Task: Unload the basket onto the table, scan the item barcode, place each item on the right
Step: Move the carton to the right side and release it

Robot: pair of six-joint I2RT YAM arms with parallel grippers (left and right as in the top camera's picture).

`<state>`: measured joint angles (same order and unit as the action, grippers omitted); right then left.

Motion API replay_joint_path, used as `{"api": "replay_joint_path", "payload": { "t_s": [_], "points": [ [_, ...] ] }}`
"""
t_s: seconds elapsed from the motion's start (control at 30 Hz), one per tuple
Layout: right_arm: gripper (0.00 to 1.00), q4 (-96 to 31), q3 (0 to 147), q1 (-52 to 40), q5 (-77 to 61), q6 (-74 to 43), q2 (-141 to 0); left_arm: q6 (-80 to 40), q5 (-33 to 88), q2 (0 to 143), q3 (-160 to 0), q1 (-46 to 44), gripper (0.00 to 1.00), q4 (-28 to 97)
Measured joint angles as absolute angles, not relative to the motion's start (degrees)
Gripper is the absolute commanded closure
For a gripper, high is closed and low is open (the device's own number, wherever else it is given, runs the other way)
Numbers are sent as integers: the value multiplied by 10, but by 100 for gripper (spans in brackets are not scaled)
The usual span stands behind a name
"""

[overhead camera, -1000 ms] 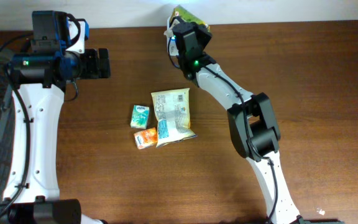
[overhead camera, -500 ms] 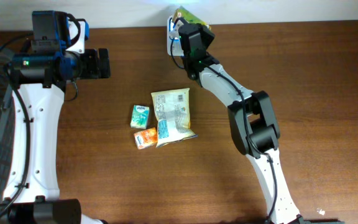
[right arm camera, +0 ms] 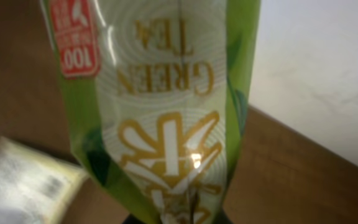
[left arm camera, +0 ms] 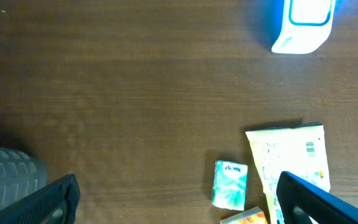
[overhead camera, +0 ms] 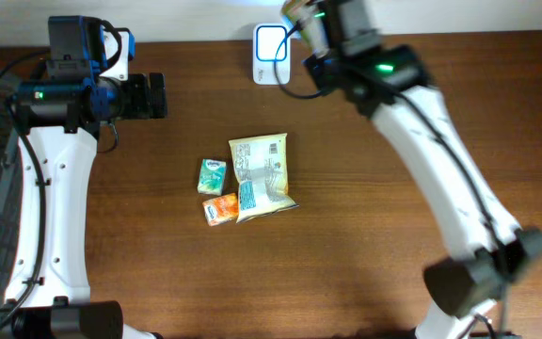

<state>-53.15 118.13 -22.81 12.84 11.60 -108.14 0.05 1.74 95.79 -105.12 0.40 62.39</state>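
The wooden table [overhead camera: 440, 122] takes up pretty much everything. The right arm [overhead camera: 440, 179] is the next biggest thing and it has changed the most. A second ago it lay low with its wrist parked right over the scanner; now it's lifted and swung a little to the right. The left arm [overhead camera: 50, 188] hasn't budged.

The right gripper [right arm camera: 178, 219] is clenched on the top of a green tea pouch [right arm camera: 166, 93], which hangs out and down from its fingers. The print reads "GREEN TEA" upside down, with a red tag saying "100" up by the corner. The pouch is now off the scanner and sits beside it, not over it.

A cream snack pouch [overhead camera: 262, 174] lies flat well ahead of the left fingers [left arm camera: 48, 199]. It has a barcode and small print too tiny to read.

The white scanner [overhead camera: 271, 42] is uncovered now, glowing blue, just beside the right fingers.

The left gripper [overhead camera: 149, 94] is spread wide with nothing in it.

A small green pack [overhead camera: 212, 174] and a small orange pack [overhead camera: 219, 209] sit touching the cream pouch, same spots as before.
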Motion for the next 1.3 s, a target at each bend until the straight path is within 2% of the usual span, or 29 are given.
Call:
{"api": "replay_joint_path", "payload": {
  "t_s": [0.07, 0.17, 0.27, 0.37, 0.5, 0.57, 0.67, 0.8, 0.97, 1.1, 1.13, 1.2, 1.3],
  "points": [
    [96, -672, 1197, -186, 69, 30, -1028, 1, 17, 958, -1051, 4, 1, 625],
    [96, -790, 1185, -47, 3, -37, -1045, 1, 17, 958, -1051, 4, 1, 624],
    [96, -799, 1138, 56, -20, -56, -1072, 1, 17, 958, -1051, 4, 1, 624],
    [96, -704, 1016, 122, -31, -92, -1096, 1, 17, 958, -1051, 4, 1, 623],
    [96, -493, 816, 231, -38, -227, -1117, 1, 17, 958, -1052, 4, 1, 624],
    [96, -446, 783, 266, -37, -295, -1117, 1, 17, 958, -1052, 4, 1, 624],
    [96, -430, 781, 271, -24, -416, -1117, 1, 17, 958, -1052, 4, 1, 624],
    [96, -416, 781, 271, -13, -520, -1117, 1, 17, 958, -1052, 4, 1, 624],
    [96, -378, 780, 269, -13, -498, -1117, 1, 17, 958, -1052, 4, 1, 624],
    [96, -336, 779, 225, -9, -461, -1117, 1, 17, 958, -1052, 4, 1, 624],
    [95, -336, 779, 216, -9, -459, -1117, 1, 17, 958, -1052, 4, 1, 624],
    [67, -340, 779, 204, -9, -452, -1117, 1, 17, 958, -1052, 4, 1, 624],
    [57, -373, 779, 204, -8, -400, -1117, 1, 17, 958, -1052, 4, 1, 624]
  ]
}}
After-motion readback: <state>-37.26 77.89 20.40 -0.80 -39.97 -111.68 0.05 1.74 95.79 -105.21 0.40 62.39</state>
